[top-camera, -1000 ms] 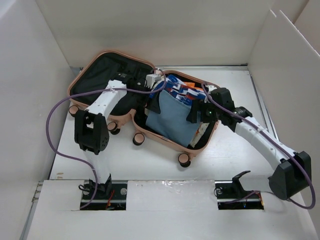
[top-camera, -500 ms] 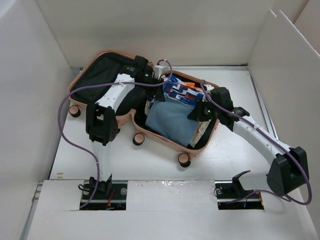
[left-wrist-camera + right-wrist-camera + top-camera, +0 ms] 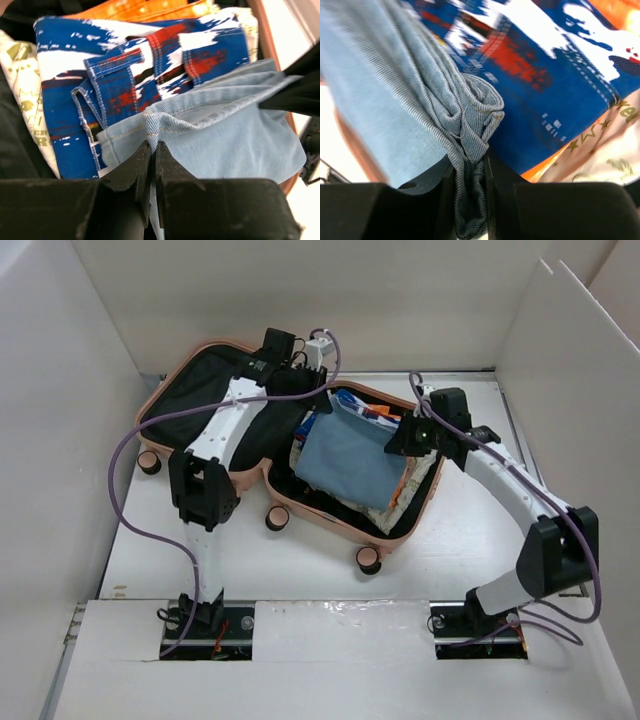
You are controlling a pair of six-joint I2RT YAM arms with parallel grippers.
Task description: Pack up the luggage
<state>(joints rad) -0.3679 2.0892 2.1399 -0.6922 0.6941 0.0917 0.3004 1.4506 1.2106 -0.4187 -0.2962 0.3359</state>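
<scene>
White tabletop [image 3: 450, 570], boxed in by white panels on three sides. Lying open mid-table: the luggage [image 3: 320, 521], with a salmon-pink shell. Black-lined lid flat on the left, right half stuffed with clothes, small black wheels [image 3: 369, 560] toward the arm bases.

Left gripper [image 3: 153, 149]: jaws pressed almost together, pinching a thin hem fold of the light-blue denim garment [image 3: 225, 145] right at the tips. Right gripper [image 3: 470, 164]: jaws narrowly apart, clamped on a thick bunched wad of the same denim, cloth filling the gap between the fingers.

Left arm: up from its base, elbow over the near edge of the lid, forearm reaching across the lid to the far-left corner of the packed half. Right arm: elbow high at the right side, long forearm angled in to the right rim of the packed half, gripper at the denim's right corner. Denim stretched between the two grips, lying on top of the pile. Purple cable [image 3: 120, 490] looping off the left arm, a second one along the right.

Under the denim: blue, white and red patterned denim piece [image 3: 65, 100], orange item [image 3: 135, 7] behind it, cream cloth with green and gold star print [image 3: 20, 75] at the side.

Green lettering on the cream cloth, cut off and too partial to read.
</scene>
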